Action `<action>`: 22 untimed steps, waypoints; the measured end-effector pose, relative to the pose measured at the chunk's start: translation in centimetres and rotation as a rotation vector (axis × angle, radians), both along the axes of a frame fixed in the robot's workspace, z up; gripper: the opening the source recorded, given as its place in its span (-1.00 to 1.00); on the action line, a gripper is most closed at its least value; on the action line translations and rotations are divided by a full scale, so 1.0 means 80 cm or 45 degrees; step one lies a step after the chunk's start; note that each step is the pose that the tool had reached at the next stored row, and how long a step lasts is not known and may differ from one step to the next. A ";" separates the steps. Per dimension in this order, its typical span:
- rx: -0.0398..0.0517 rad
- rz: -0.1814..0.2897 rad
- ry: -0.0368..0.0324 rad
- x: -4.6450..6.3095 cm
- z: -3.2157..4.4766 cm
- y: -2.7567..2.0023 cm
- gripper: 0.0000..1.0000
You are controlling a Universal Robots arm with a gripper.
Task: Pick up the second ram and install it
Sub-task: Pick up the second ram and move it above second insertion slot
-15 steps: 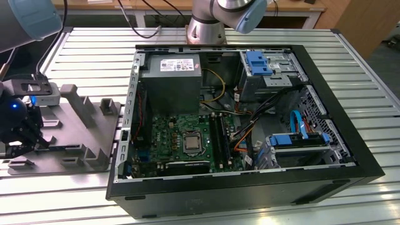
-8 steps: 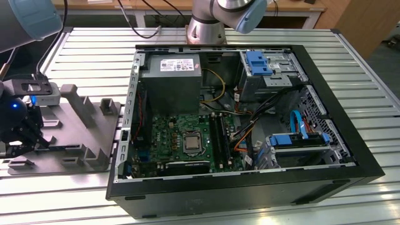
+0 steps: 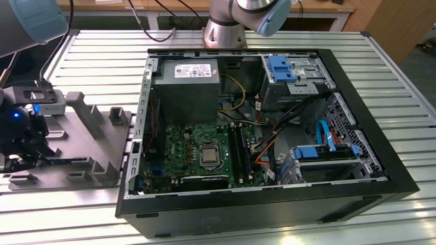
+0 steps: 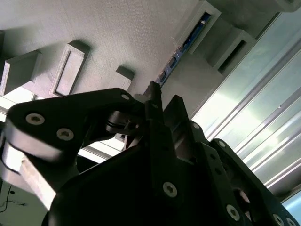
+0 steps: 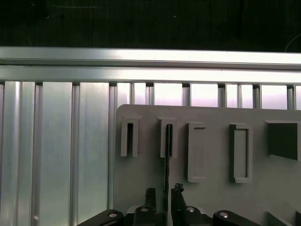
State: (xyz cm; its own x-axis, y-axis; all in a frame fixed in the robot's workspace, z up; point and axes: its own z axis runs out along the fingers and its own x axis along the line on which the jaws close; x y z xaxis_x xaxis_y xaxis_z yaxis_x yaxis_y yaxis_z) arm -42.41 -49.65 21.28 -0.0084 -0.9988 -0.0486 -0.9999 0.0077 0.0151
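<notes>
First wrist view: the gripper is seen low over a grey fixture plate that lies on the slotted aluminium surface. Its jaws are parted, one on each side of the second ram. The stick stands on edge, its far end seated in a raised slot of the plate. It is judged not yet clamped, since a dark gap is visible between it and one jaw.

The stick sits nearer the other jaw. If the jaws were closed from here, it could be pushed sideways and wedged against the slot walls, or lifted at a tilt. Little of the thin edge is offered to the jaws, so a shallow hold could let the stick pivot or slip.

In the exterior view the open computer case is seen close beside the plate, toward that view's right. Its wall and the loose cables beside the memory slots could be struck by a skewed stick, and a tilted stick could be jammed at the slot.
</notes>
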 end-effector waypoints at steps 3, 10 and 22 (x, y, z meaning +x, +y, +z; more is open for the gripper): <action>0.000 0.000 0.0000 0.000 0.0000 0.0000 -0.41; 0.000 0.003 -0.0044 -0.005 -0.0080 0.0010 -0.29; 0.000 0.008 -0.0065 -0.007 -0.0180 0.0050 -0.29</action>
State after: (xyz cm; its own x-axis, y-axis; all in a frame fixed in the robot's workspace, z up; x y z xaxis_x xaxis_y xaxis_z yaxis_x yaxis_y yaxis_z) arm -42.98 -49.25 19.84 -0.0022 -0.9988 -0.0485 -0.9999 0.0017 0.0100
